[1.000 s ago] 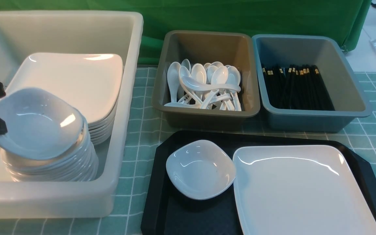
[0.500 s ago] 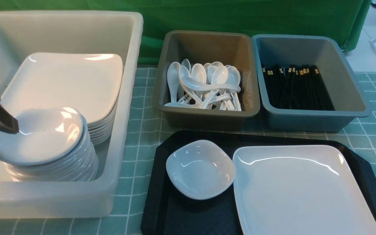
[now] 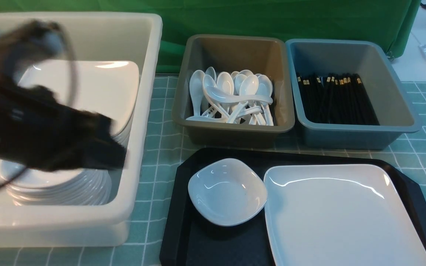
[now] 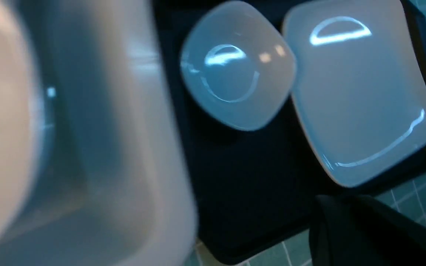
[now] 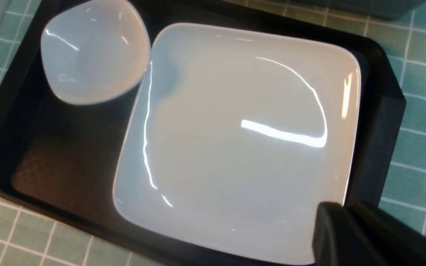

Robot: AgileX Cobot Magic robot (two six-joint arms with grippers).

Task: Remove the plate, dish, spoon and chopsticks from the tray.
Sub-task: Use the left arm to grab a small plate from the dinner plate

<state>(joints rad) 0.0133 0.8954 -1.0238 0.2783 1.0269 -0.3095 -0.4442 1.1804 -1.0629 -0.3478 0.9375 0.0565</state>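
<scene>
On the black tray [image 3: 183, 229] a small white dish [image 3: 227, 192] sits at the left, touching the large white plate [image 3: 342, 214] at the right. No spoon or chopsticks lie on the tray. My left gripper [image 3: 118, 157] is blurred with motion over the white tub, shut and empty. Its wrist view looks down on the dish [image 4: 235, 66] and plate [image 4: 357, 96], with the shut left gripper [image 4: 342, 203] over the tray's edge. My right gripper [image 5: 340, 210] is out of the front view. It hangs shut and empty above a corner of the plate [image 5: 235, 140].
The white tub [image 3: 142, 111] at the left holds a stack of dishes [image 3: 57, 188] and a stack of plates [image 3: 105, 88]. Behind the tray, a grey tub [image 3: 235, 133] holds several spoons and a blue tub [image 3: 353, 136] holds several black chopsticks.
My left gripper let a dish go onto the stack in the tub, closed, and swung right across the tub toward the tray. Nothing on the tray moved.
</scene>
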